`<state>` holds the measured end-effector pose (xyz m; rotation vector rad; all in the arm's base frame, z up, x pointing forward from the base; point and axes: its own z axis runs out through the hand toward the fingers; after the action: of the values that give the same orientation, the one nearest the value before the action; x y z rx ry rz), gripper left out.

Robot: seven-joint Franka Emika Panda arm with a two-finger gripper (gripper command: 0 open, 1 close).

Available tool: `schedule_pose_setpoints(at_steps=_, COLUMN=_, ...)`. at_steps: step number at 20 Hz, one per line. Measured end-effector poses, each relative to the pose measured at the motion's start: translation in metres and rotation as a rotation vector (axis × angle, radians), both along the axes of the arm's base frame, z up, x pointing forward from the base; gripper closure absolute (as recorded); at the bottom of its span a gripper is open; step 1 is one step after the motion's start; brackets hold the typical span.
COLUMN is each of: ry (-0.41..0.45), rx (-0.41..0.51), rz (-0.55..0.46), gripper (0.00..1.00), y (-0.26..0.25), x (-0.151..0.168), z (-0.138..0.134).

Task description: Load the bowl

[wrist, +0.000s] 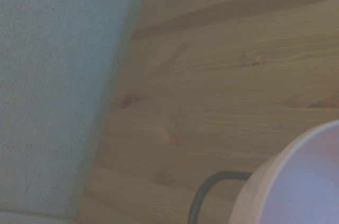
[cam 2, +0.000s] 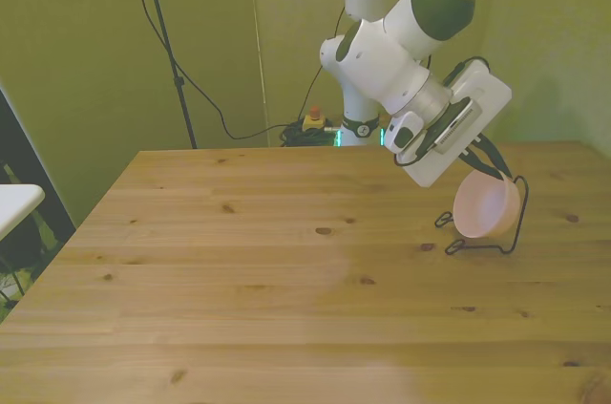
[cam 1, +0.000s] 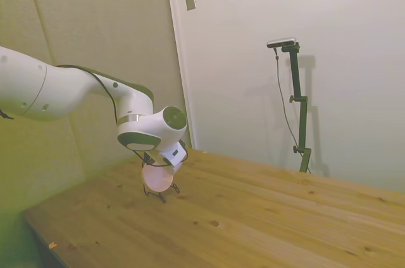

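The pale pink bowl (cam 2: 485, 205) stands on edge in a thin black wire rack (cam 2: 513, 232) near the table's edge on the front view's right, its hollow facing the camera. My gripper (cam 2: 487, 167) hangs right at the bowl's top rim, tilted. Whether it still grips the rim does not show. In the side view the bowl (cam 1: 157, 178) sits under the gripper (cam 1: 163, 161), with the rack's feet (cam 1: 159, 196) on the wood. The wrist view shows the bowl's rim (wrist: 302, 181) and one rack wire (wrist: 204, 192) from close by.
The wooden table (cam 2: 286, 289) stretches wide toward the front view's left and front. A wall panel (wrist: 58, 86) stands just beyond the table edge near the rack. Cables and a stand rise behind the far edge.
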<state>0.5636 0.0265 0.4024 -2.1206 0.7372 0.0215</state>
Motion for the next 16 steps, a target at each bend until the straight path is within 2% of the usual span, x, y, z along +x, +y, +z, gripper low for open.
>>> schedule_pose_setpoints(at_steps=6, ry=0.006, rx=0.001, rz=-0.002, gripper=1.0, y=0.0009, x=0.003, z=-0.0067)
schedule_pose_setpoints(at_steps=7, ry=0.006, rx=0.001, rz=-0.001, gripper=0.0, y=0.0016, x=0.0035, z=-0.0073)
schedule_pose_setpoints(at_steps=16, ry=0.002, rx=0.002, rz=0.005, gripper=0.0, y=0.004, x=0.007, z=-0.0053)
